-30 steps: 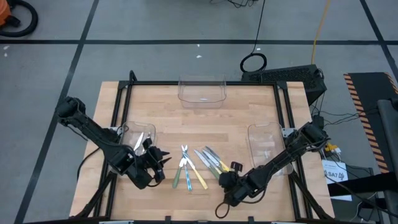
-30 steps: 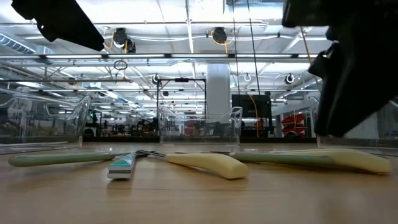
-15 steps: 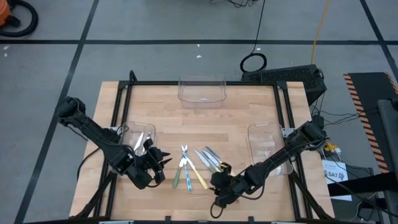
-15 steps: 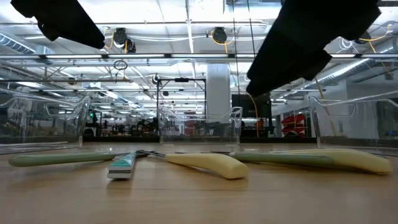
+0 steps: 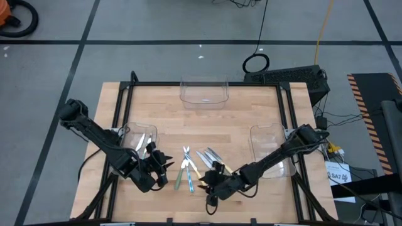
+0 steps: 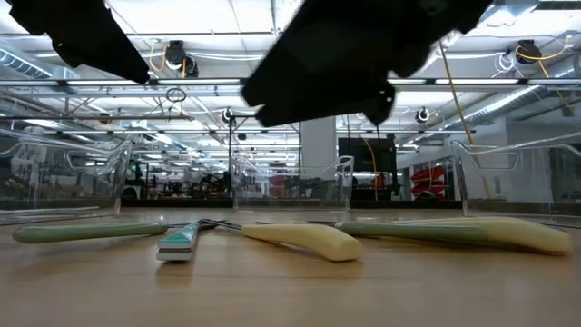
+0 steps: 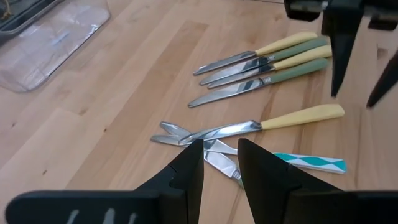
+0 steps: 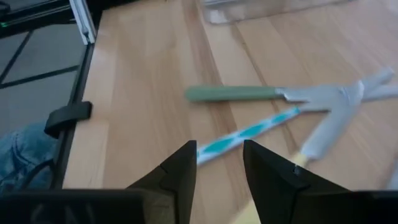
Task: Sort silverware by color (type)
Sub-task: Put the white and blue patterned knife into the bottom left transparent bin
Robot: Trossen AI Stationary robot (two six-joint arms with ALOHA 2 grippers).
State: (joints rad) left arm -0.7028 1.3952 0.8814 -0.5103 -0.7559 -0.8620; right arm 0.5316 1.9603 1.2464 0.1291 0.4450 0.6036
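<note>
Three clear bins sit on the wooden table: the bin at twelve o'clock and the bin at three o'clock look bare, while the bin at nine o'clock holds two silver-bladed utensils. The silverware lies loose near six o'clock, between the arms. The left gripper and right gripper both hover slightly parted, holding nothing.
</note>
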